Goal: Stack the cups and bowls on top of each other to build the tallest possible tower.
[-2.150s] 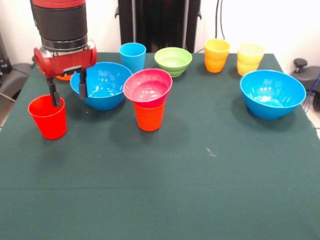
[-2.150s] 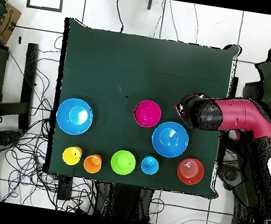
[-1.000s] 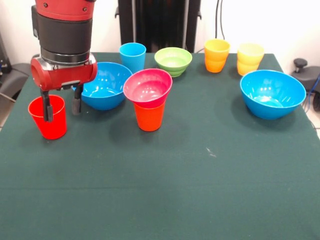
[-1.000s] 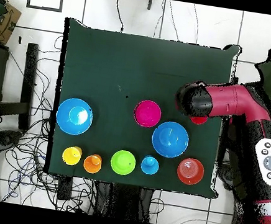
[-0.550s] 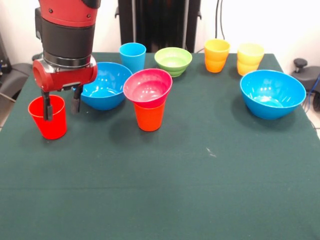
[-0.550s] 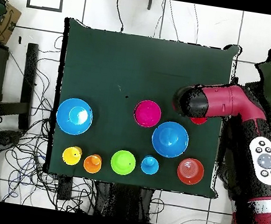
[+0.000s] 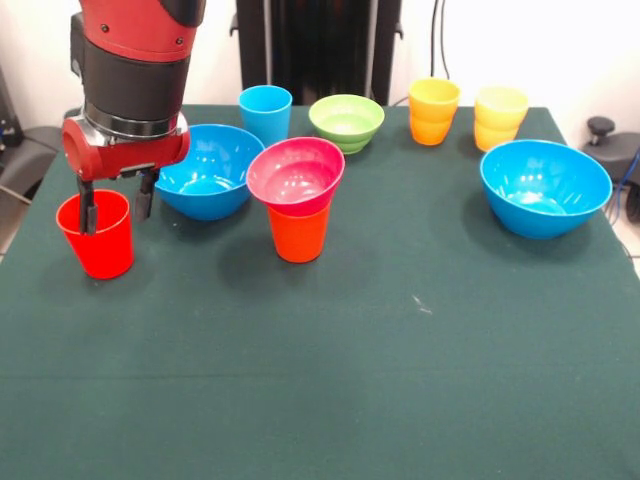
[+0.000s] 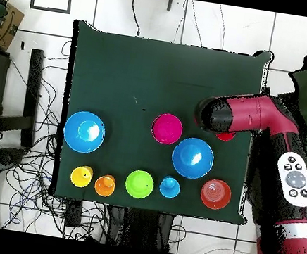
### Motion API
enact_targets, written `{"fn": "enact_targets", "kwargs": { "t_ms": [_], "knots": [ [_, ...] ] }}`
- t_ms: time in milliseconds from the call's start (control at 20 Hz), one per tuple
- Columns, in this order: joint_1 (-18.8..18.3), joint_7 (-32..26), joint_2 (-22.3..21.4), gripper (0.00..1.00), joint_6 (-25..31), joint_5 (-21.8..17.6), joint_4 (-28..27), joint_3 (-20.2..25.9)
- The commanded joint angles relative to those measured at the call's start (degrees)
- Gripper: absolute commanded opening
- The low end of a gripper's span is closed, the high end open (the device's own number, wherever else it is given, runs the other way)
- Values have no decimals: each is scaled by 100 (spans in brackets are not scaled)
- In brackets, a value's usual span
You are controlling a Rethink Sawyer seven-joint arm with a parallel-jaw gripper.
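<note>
Two black fingers (image 7: 88,208) of the gripper (image 7: 117,200) straddled the red cup's (image 7: 96,235) rim, one inside, one outside; we could not tell whether they pinched it. A glossy pink bowl (image 7: 296,174) capped an orange cup (image 7: 299,233). Overhead, the arm (image 8: 257,118) hid that grip.

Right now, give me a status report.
Gripper astride red cup rim, one finger inside. Pink bowl sits on orange cup. Blue bowl close beside.
</note>
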Motion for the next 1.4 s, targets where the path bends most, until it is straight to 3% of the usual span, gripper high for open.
{"fn": "enact_targets", "kwargs": {
  "t_ms": [50, 450, 700, 1100, 1400],
  "knots": [
    [299, -173, -10, 100, 531, -76, -225, -458],
    [492, -14, -51, 100, 401, -120, -261, -661],
    [408, 125, -118, 100, 173, -51, 144, -824],
    [548, 274, 192, 100, 146, -140, 181, -1140],
    [477, 189, 364, 100, 110, 52, 159, -1201]
  ]
}}
